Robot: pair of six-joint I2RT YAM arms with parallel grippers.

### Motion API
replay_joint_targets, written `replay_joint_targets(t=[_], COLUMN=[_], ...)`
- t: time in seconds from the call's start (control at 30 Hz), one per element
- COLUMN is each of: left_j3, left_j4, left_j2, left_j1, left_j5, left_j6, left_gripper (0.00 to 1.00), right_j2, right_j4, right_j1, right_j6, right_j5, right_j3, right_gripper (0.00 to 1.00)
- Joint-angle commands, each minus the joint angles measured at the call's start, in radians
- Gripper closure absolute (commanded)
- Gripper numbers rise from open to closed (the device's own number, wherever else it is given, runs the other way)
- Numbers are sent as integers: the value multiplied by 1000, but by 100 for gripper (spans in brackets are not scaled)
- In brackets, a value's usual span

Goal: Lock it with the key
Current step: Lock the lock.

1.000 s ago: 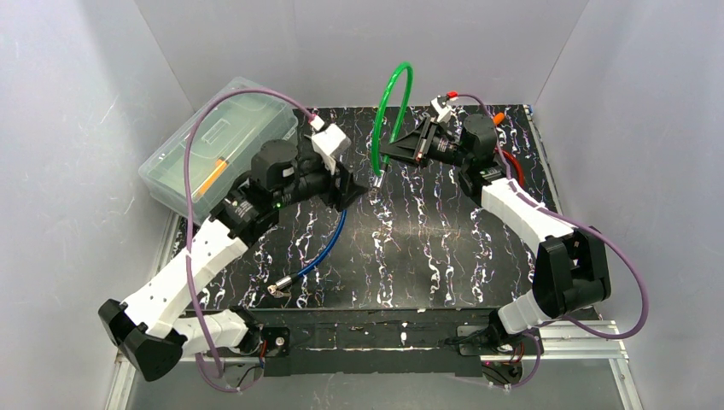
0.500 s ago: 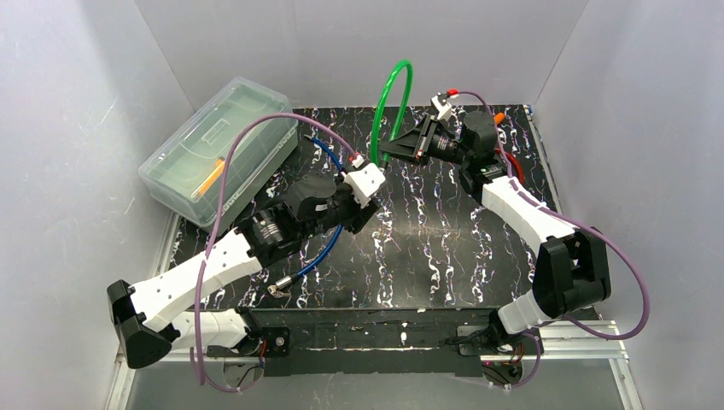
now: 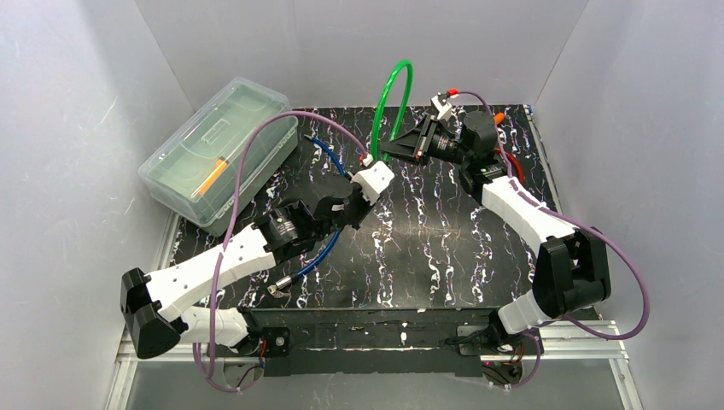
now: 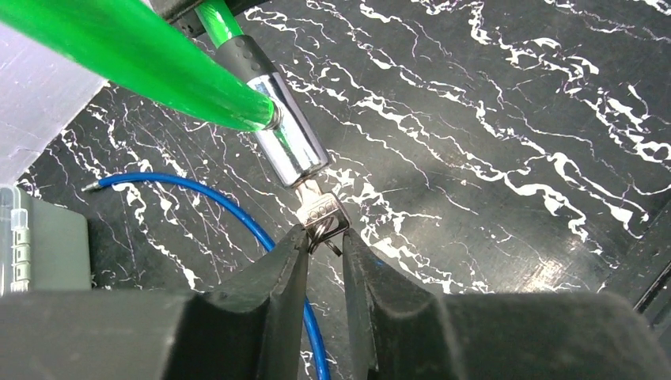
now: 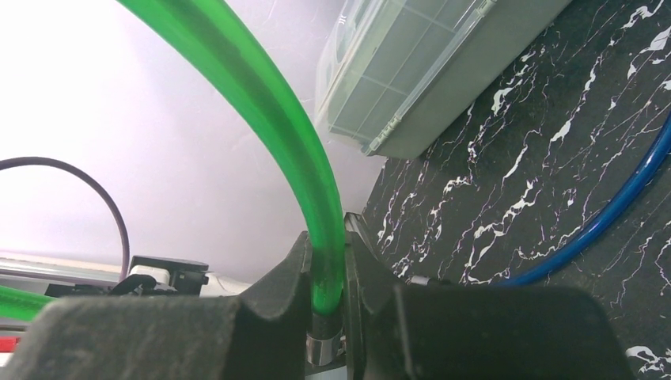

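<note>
While top view hides key (image 4: 323, 215), left wrist shows left end effector (image 4: 324, 247) pinching it; right end effector (image 5: 326, 294) clamps green cable (image 5: 261, 103).

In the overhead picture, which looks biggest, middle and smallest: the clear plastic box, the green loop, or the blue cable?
1. Clear plastic box
2. Green loop
3. Blue cable, though an arm hides part of it, so its rank against the loop is unsure.
</note>
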Motion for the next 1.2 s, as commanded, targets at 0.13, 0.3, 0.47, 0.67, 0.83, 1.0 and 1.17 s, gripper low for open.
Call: replay_joint_targets(t=[0.13, 0.3, 0.47, 0.67, 0.83, 1.0, 1.17], left_j3=[64, 58, 66, 88, 113, 136, 128], left_j4=[-33, -37, -33, -23, -6, -33, -38], left_j2=[-31, -39, -37, -15, 26, 53, 25], left_j1=[18, 70, 66, -2, -20, -21, -17], left_j5=[24, 95, 58, -67, -137, -160, -115], left_j6=[-121, -213, -182, -103, -61, -63, -125], left_gripper=[80, 76, 54, 48, 51, 74, 91], right_j2=[-38, -42, -43, -38, -38, -41, -44], right_j4=[118, 156, 150, 97, 90, 89, 97], right_j1=[0, -3, -6, -6, -6, -6, -6], right_j6=[45, 72, 74, 45, 42, 37, 36], right_j5=[-3, -5, 1, 20, 20, 15, 11], right_j3=[23, 11, 11, 22, 27, 28, 24], right_gripper=[99, 99, 99, 99, 99, 99, 99])
